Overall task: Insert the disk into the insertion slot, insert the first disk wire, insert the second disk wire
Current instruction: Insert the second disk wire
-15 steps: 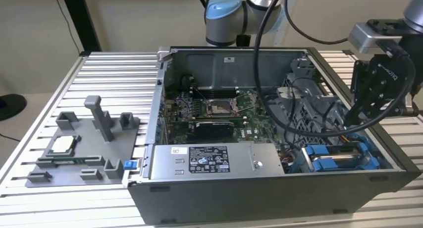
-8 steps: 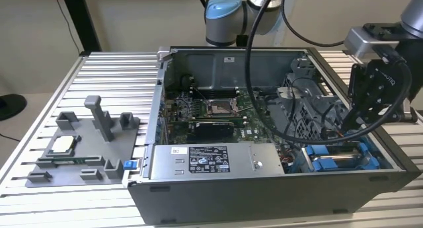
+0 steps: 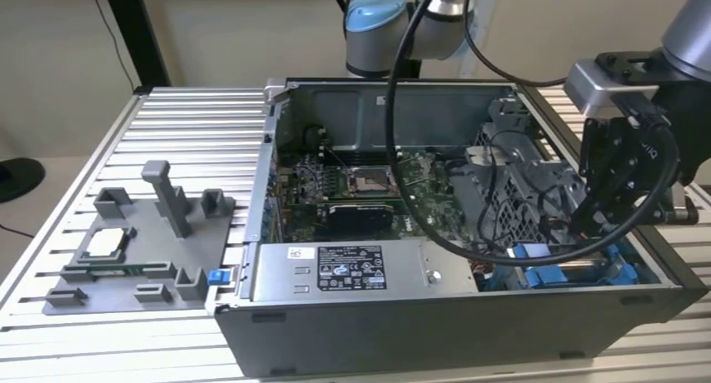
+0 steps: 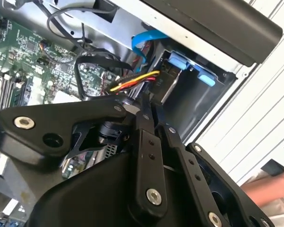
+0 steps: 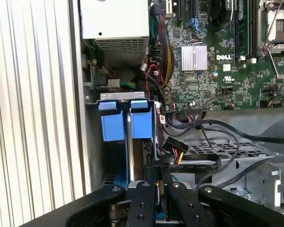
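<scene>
Closed on a wire connector at the drive bay

Gripper [image 5: 157, 177] pinching the wire connector [image 5: 176, 156] with its soft multicoloured leads beside the insertion slot [image 5: 125, 124]; probably light, stiff plastic, best held by the body, not the leads.

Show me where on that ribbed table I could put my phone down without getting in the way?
The ribbed table is bare behind the grey fixture tray, up to the open PC case, and along the near edge in front of the tray. Inside the case it is crowded: cables, the power-supply box, and the gripper down by the blue rails.
</scene>
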Controlling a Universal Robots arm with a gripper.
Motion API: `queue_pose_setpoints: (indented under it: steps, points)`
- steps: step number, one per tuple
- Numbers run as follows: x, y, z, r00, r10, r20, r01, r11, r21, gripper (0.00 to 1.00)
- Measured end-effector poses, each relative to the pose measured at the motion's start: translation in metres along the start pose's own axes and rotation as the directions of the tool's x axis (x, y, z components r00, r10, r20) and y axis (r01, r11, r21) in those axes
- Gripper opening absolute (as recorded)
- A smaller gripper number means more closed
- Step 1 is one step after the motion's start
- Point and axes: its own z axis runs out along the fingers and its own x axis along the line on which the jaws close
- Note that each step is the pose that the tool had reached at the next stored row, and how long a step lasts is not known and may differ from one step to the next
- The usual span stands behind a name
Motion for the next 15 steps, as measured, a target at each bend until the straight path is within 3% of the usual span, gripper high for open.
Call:
queue_pose_setpoints:
  steps: [4,9,15]
  points:
    - [0.0028,0.0057,0.0004,1.0,-0.003,0.0017,0.003,0.9998,0.0182,0.0]
    - [0.0033,0.0064,0.0028,1.0,-0.004,0.0049,0.004,0.9992,0.0389,0.0]
    - [0.0036,0.0078,0.005,1.0,-0.005,0.0075,0.005,0.9984,0.0567,0.0]
